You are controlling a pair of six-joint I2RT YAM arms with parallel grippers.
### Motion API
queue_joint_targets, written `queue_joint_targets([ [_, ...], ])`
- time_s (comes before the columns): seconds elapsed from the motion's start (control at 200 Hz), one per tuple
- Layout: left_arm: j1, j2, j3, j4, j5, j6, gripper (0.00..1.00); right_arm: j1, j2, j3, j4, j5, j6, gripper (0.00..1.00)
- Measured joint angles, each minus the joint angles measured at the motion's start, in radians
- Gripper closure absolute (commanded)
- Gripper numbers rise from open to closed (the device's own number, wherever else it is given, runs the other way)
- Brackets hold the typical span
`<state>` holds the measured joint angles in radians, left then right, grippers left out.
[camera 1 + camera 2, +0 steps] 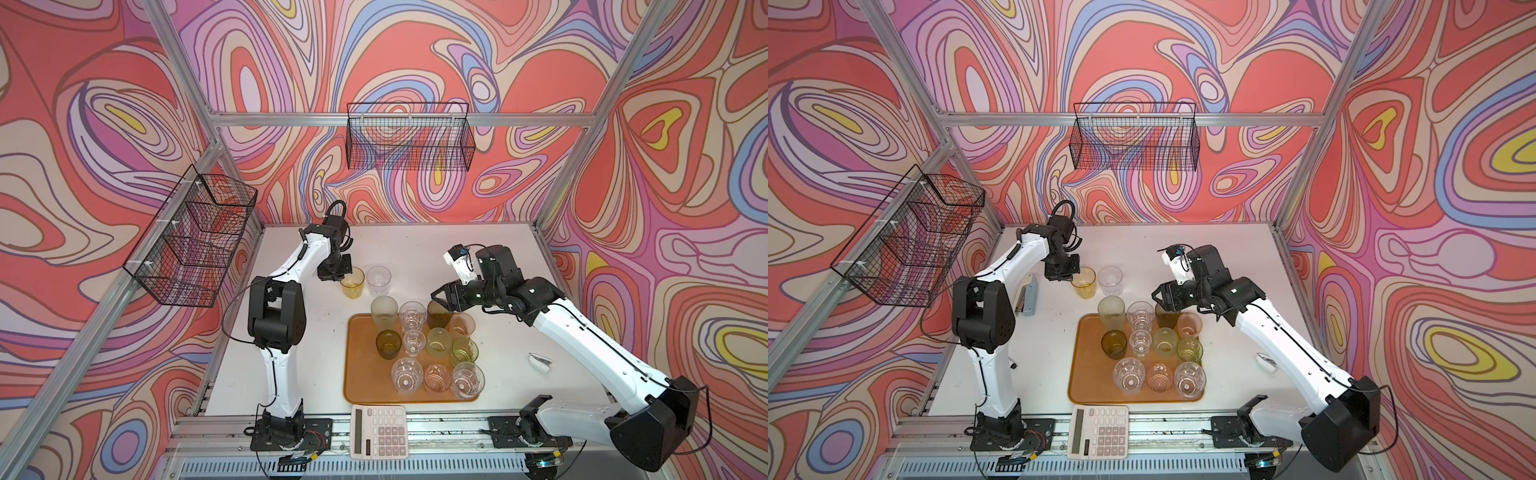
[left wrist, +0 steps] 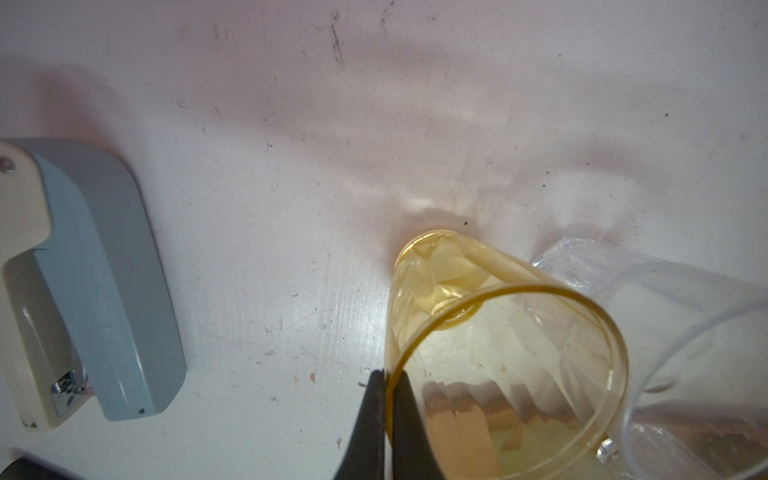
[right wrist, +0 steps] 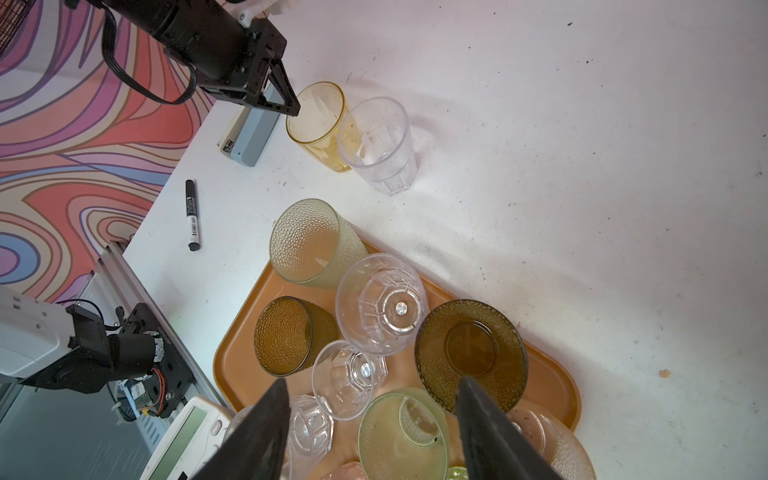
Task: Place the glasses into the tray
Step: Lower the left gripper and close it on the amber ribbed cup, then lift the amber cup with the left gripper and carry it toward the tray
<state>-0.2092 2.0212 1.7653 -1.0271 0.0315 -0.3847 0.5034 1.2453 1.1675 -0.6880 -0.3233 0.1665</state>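
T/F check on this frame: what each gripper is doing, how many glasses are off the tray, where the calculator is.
1. The left gripper is shut on the rim of the amber glass. True.
2. The right gripper holds a glass. False: it is open and empty, over the far end of the tray.
3. Exactly two glasses stand off the tray. True: the amber glass and the clear glass beside it, both on the table beyond the tray.
4. The calculator lies in the tray. False: it lies outside the tray, just past its near edge.
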Motion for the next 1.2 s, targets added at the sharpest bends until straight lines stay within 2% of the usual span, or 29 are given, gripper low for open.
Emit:
queue_joint_targets([
  [0.696,0.000,-0.153,-0.050,-0.053,0.002,0.000,1.00,0.000,-0.010,-0.008,0.020,-0.006,0.012,0.34],
  [1.202,0.000,-0.360,-0.093,-0.161,0.010,0.016,1.00,0.000,-0.010,-0.020,0.053,-0.006,0.025,0.34],
])
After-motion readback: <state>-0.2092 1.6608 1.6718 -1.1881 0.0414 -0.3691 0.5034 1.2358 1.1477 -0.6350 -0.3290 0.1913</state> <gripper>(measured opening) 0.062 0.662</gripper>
